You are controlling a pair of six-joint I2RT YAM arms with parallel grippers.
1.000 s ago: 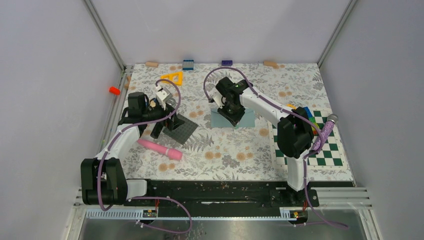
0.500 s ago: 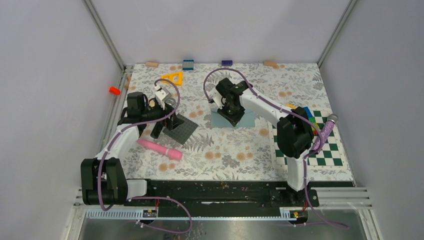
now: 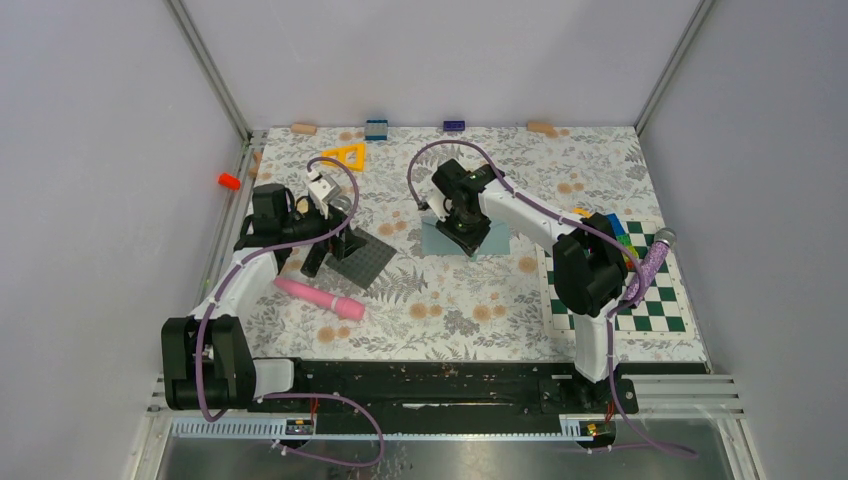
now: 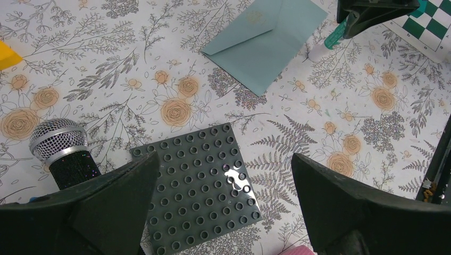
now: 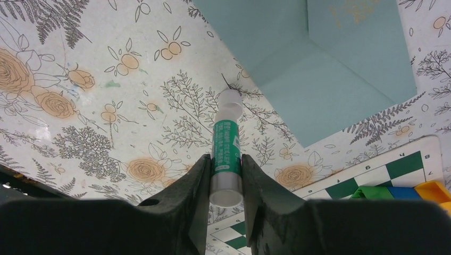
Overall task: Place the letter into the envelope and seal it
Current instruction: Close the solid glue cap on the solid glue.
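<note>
Right gripper (image 5: 226,166) clamps glue stick (image 5: 227,141) beside envelope (image 5: 319,64).

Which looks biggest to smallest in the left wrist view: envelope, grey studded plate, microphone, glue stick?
1. grey studded plate, nearest the camera
2. envelope, farther off and cut by the top edge, so its real size is unsure
3. microphone, partly hidden
4. glue stick, only partly showing

Floral-print table (image 3: 460,300) carries: teal envelope (image 4: 266,45), grey studded plate (image 4: 199,186), pink cylinder (image 3: 318,298), checkerboard (image 3: 660,305) at right, yellow triangle (image 3: 345,155).
</note>
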